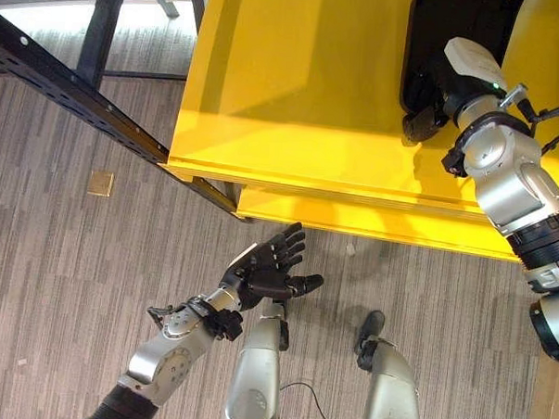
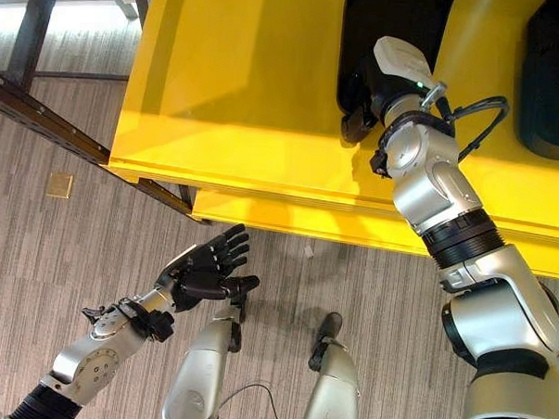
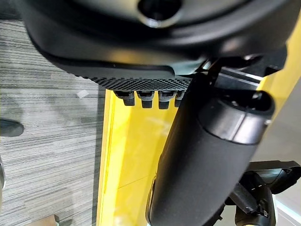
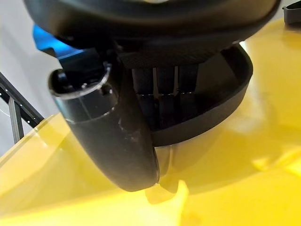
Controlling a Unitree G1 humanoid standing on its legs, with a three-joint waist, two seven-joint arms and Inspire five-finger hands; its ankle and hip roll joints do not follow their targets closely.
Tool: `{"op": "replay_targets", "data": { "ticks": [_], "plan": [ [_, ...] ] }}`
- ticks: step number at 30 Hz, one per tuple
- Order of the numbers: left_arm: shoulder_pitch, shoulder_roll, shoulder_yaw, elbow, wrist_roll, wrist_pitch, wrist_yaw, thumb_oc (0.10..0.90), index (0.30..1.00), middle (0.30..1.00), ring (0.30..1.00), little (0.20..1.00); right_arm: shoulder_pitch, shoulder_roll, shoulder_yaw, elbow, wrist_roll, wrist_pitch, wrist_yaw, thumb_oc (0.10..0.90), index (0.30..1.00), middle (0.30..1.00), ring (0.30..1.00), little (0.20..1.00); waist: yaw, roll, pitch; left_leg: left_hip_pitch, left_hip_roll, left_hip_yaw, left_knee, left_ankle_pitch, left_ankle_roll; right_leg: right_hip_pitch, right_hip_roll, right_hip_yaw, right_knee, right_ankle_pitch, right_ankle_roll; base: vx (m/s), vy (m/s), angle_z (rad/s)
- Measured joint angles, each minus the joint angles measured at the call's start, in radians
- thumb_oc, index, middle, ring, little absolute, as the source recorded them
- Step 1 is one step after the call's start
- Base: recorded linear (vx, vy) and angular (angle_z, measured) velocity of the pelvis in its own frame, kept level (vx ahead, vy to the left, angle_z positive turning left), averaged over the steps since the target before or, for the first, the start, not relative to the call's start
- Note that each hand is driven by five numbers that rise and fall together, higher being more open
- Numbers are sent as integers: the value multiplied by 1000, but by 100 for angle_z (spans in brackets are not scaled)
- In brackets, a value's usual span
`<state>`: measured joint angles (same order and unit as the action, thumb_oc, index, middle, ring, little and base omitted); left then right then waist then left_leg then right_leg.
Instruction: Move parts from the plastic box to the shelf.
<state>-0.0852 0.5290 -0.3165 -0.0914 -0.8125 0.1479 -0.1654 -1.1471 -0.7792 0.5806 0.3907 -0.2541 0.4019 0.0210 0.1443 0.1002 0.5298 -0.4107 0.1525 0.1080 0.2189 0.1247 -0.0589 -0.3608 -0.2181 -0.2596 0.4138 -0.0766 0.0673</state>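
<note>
A black curved part (image 1: pixel 445 22) lies on the yellow shelf surface (image 1: pixel 294 89) at the back right. My right hand (image 1: pixel 421 112) reaches onto its near edge. In the right wrist view the black part's rim (image 4: pixel 225 103) runs between the fingers, which dip inside it, and the thumb (image 4: pixel 113 141) outside it, so the hand pinches the rim. Over the carpet in front of the shelf, my left hand (image 1: pixel 263 269) hangs open and empty, palm inward. In the left wrist view its fingers (image 3: pixel 146 96) are straight, with the shelf's yellow edge (image 3: pixel 127 155) beyond them.
A second dark part (image 2: pixel 549 82) sits on the yellow surface at the far right. A lower yellow ledge (image 1: pixel 353 222) juts out under the shelf's front edge. A black perforated metal beam (image 1: pixel 80 94) crosses the floor at the left. A small tan square (image 1: pixel 100 183) lies on the carpet.
</note>
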Motion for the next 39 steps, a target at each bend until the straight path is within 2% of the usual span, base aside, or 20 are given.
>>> {"op": "replay_targets", "data": {
  "ticks": [23,25,26,28,32,34,37,39],
  "plan": [
    [-1,1,-2,0,1,0,0,900,1000,1000,1000,1000,1,21,-3,0,-1,0,8,400,300,300,300,300,0,0,0,2,-1,1,1,-1,1,1,-2,1,3,0,0,0,0,0],
    [-1,1,-2,0,1,0,0,900,1000,1000,1000,1000,1,23,-3,0,-1,0,8,541,498,498,498,498,0,0,0,2,-1,1,1,-1,1,1,-2,1,3,0,0,0,0,0],
    [-1,1,-2,0,1,0,0,900,1000,1000,1000,1000,1,23,-3,0,-1,0,8,559,522,522,522,522,-1,0,0,2,-1,1,1,-1,1,1,-2,1,2,0,0,0,0,0],
    [-1,1,-2,0,1,0,0,900,1000,1000,1000,1000,1,24,-3,0,-1,0,8,559,522,522,522,522,-1,0,0,2,-1,2,1,-1,1,1,-2,1,2,0,0,0,0,0],
    [-3,1,-2,0,1,0,-1,900,1000,1000,1000,1000,0,30,-4,-1,-9,-16,4,637,632,632,632,632,0,0,0,2,-1,3,1,-1,2,1,-2,2,1,0,-1,0,0,0],
    [-5,1,-2,0,1,0,-1,900,1000,1000,1000,1000,0,34,-5,-2,-19,-24,1,782,835,835,835,835,1,0,0,2,-2,3,1,-4,2,1,-3,2,1,-1,-2,0,0,0],
    [-5,1,-3,0,1,0,-1,900,1000,1000,1000,1000,2,44,-5,-17,-20,-22,3,808,871,871,871,871,1,0,0,2,-3,5,1,-5,3,0,-3,4,-1,-3,-5,0,0,0],
    [-6,1,-3,0,1,0,-1,900,1000,1000,1000,1000,6,52,-4,-33,-20,-19,4,857,940,940,940,940,1,0,0,0,-3,5,1,-5,3,-1,-4,4,-3,-3,-5,0,0,0]
  ]
}}
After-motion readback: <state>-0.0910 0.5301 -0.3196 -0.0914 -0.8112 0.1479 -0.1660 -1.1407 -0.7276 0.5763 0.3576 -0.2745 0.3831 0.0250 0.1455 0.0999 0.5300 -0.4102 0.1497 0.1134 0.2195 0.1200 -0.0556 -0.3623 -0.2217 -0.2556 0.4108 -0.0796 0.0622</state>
